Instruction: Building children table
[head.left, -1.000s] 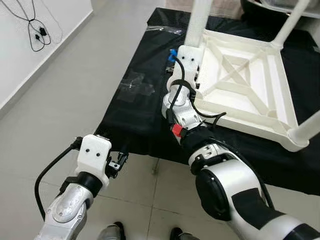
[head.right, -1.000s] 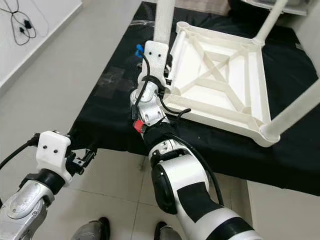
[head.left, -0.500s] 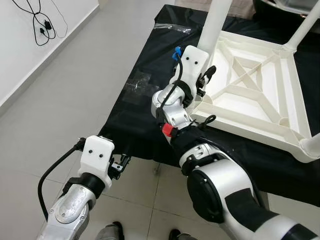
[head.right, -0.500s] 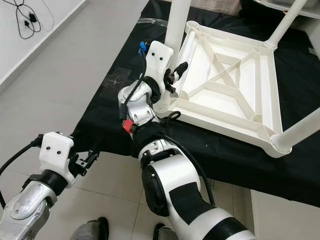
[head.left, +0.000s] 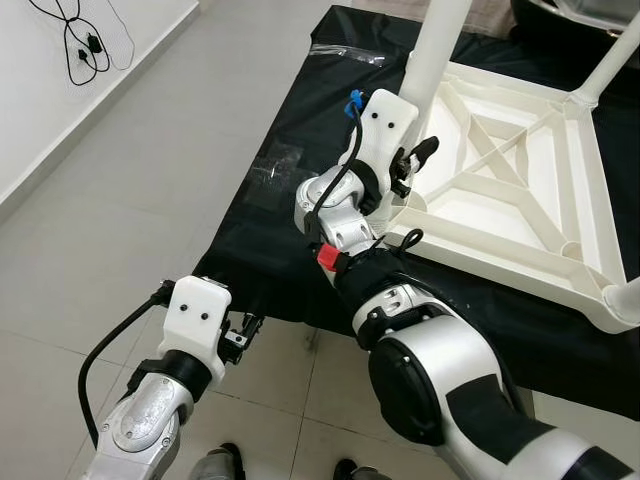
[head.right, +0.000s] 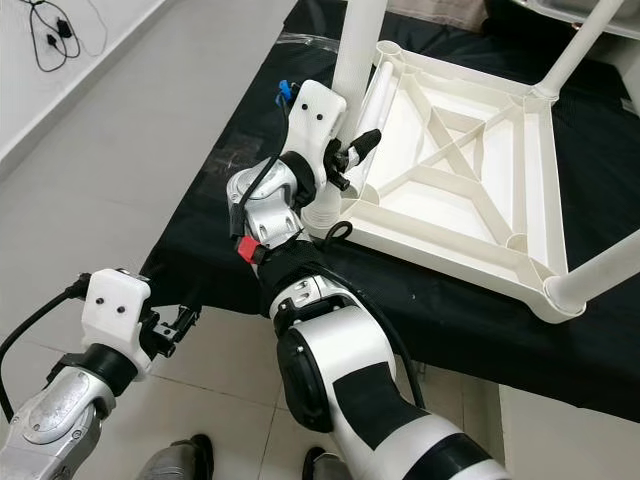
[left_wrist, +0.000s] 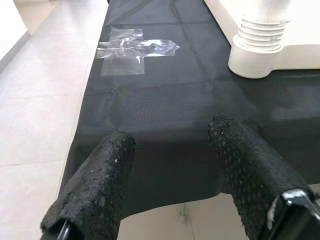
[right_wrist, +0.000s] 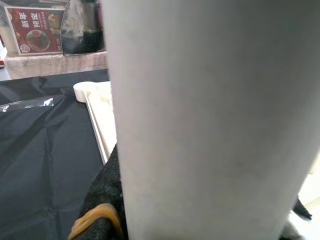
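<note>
Left eye view: the white tabletop (head.left: 520, 200) lies upside down on a bench covered by a black cloth (head.left: 290, 120). The right gripper (head.left: 415, 165) reaches the near-left corner, where a white leg (head.left: 440, 45) stands upright in its socket; another leg (head.left: 610, 60) rises at the far corner.
Right eye view: the right gripper's fingers (head.right: 362, 142) sit against the foot of that leg, seemingly around it. The left gripper (head.right: 180, 325) hangs low by the bench's near edge, above the tiled floor (head.right: 130, 150).
Left wrist view: the left fingers (left_wrist: 95, 185) are spread apart and hold nothing; beyond them lie the cloth, strips of clear tape and the ribbed corner socket (left_wrist: 260, 47).
Right wrist view: the leg's white shaft sits right in front of the camera, close between the fingers; whether they clamp it I cannot tell.
Step in hand: probably seating this leg.
Next move: likely pressing or twisting it home while keeping it upright.
</note>
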